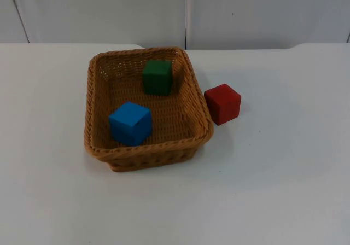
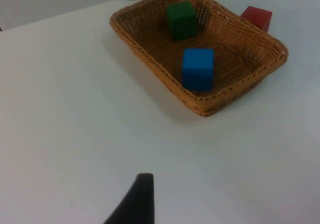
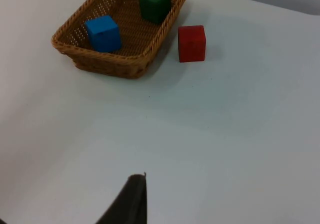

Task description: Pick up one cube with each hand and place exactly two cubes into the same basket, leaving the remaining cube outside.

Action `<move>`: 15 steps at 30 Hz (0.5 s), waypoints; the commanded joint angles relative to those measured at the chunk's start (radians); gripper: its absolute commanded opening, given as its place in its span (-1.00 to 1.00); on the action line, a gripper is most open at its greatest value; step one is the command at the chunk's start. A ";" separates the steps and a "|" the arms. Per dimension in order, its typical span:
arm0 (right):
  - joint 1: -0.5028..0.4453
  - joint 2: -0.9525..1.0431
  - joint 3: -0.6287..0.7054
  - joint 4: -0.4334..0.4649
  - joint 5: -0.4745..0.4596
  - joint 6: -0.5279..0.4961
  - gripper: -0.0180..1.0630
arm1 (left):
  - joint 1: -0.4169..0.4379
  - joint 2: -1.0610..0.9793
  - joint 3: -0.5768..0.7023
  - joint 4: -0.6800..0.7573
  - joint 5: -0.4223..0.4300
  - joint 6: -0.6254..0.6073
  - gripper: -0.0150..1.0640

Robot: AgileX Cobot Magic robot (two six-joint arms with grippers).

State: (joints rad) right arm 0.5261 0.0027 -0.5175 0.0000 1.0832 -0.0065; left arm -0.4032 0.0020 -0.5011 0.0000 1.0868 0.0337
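Wicker basket (image 1: 147, 155) holds blue cube (image 1: 130, 123), green cube (image 1: 157, 77).

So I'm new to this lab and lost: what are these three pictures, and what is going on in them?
It is a two-armed robot at a white table. One picture comes from a fixed camera looking down on the table; the other two come from cameras on each arm's wrist, where the dark shape is a fingertip of the left pincer or the right pincer. A wicker basket holds a blue cube and a green cube. A red cube stands on the table just outside it. Nothing is held.
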 commanded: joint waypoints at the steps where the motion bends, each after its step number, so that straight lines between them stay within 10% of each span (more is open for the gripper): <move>1: -0.003 -0.003 0.001 0.000 -0.004 -0.005 0.99 | -0.005 -0.002 0.006 0.000 -0.012 -0.005 0.97; 15: -0.173 -0.003 0.001 0.009 -0.004 -0.005 0.99 | -0.005 -0.002 0.006 0.000 -0.012 -0.005 0.97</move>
State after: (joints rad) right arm 0.3734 0.0027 -0.5175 0.0055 1.0832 -0.0065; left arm -0.4032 0.0020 -0.5011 0.0000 1.0868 0.0337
